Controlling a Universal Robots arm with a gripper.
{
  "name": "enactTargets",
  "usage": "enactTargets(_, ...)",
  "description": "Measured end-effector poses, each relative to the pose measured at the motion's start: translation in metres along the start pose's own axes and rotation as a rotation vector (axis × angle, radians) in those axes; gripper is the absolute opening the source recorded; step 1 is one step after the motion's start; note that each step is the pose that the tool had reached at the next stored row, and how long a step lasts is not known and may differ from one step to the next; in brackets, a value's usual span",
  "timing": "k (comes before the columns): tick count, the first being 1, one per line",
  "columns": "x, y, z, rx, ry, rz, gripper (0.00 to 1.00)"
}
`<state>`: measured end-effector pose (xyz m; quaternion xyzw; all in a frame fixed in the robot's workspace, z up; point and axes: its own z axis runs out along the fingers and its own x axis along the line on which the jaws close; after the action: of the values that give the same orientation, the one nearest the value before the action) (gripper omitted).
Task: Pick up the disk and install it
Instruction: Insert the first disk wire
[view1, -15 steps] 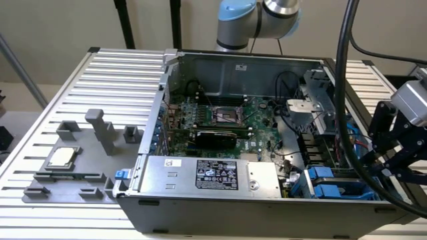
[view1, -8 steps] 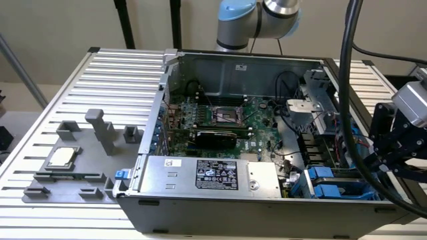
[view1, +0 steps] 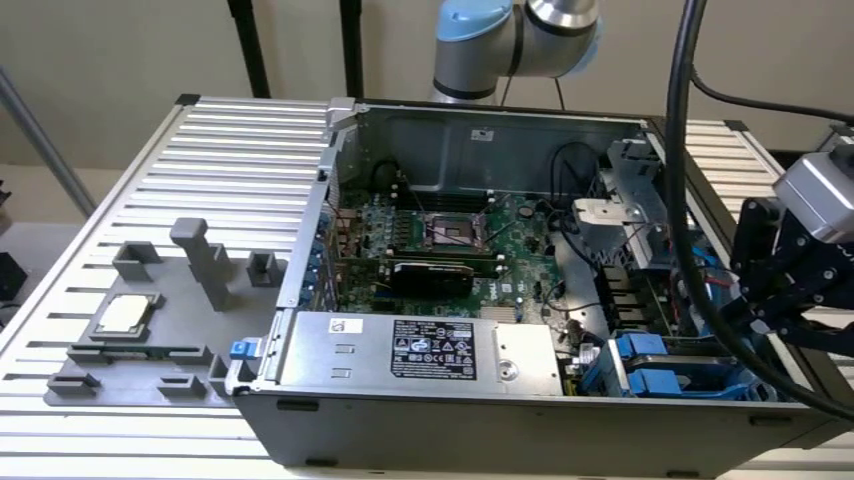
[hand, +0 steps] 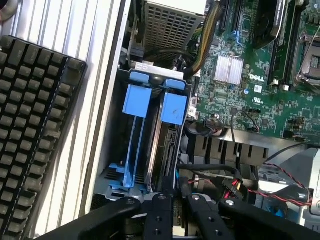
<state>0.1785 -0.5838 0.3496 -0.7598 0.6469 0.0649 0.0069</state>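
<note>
The gripper hung over the drive bay at a corner of the open computer case; it was closed. The disk stood on edge in that bay, just ahead of the gripper, beside a bare blue bracket

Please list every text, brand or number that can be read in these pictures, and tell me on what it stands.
"DELL": white print on the green motherboard.
Print on the black label of the silver metal power supply box: too small to read.
Print on the small white sticker beside it: also unreadable.
</note>
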Motion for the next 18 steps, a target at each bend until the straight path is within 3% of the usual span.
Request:
enactTargets(4,-0.002,0.0146,0.0007,0.0001,-0.0002,0.000,0.00)
enactTargets(7,-0.003,0.0189,0.0011,0.0002,0.0023,0.006,0.00)
enactTargets(10,-0.003,0.0192,0.0012,-0.0005,0.0159,0.022,0.00)
enactTargets(14,-0.003,0.0196,0.0017,-0.0026,0.0428,0.045,0.00)
enactTargets(16,-0.003,0.0206,0.0030,-0.0027,0.0486,0.056,0.00)
enactTargets(18,-0.003,0.0219,0.0044,-0.0020,0.0499,0.068,0.00)
